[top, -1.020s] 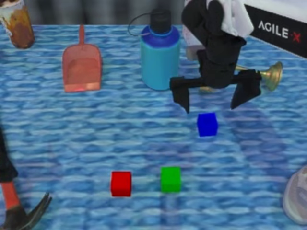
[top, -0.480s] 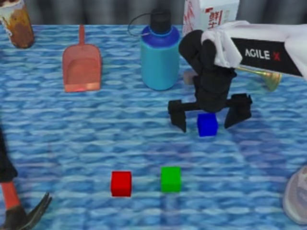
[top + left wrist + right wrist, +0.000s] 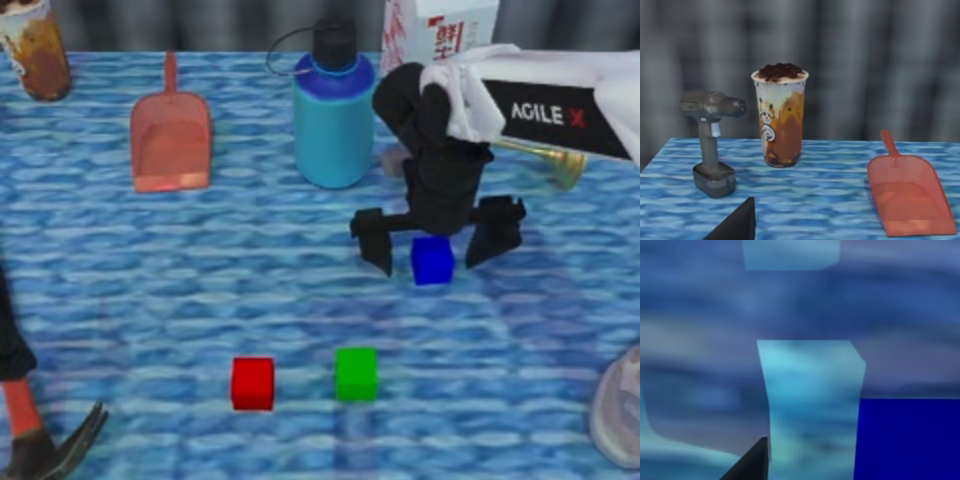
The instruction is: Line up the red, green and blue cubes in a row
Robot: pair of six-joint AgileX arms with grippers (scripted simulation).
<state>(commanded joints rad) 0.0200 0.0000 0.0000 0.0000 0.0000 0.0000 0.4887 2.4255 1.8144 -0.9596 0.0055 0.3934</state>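
Right gripper (image 3: 437,240) is spread wide, fingers straddling the blue cube (image 3: 432,260) at mid-bench. Red cube (image 3: 252,383) and green cube (image 3: 356,373) sit apart near the front edge, with open bench (image 3: 150,290) around them. Left gripper (image 3: 60,445) is parked at the front-left corner.

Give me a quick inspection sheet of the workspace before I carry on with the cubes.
Surface: table with a blue wave-patterned cover.
Job's things: red cube and green cube side by side near the front; blue cube farther back and to the right, out of line.
Clutter: salmon scoop, teal bottle, drink cup, drill, white carton, brass horn, hammer, grey object at the right edge.
Grippers: right hand open, fingers straddling the blue cube; left hand parked at the left edge.
Cables: nothing seen.
Surroundings: dark blurred backdrop.
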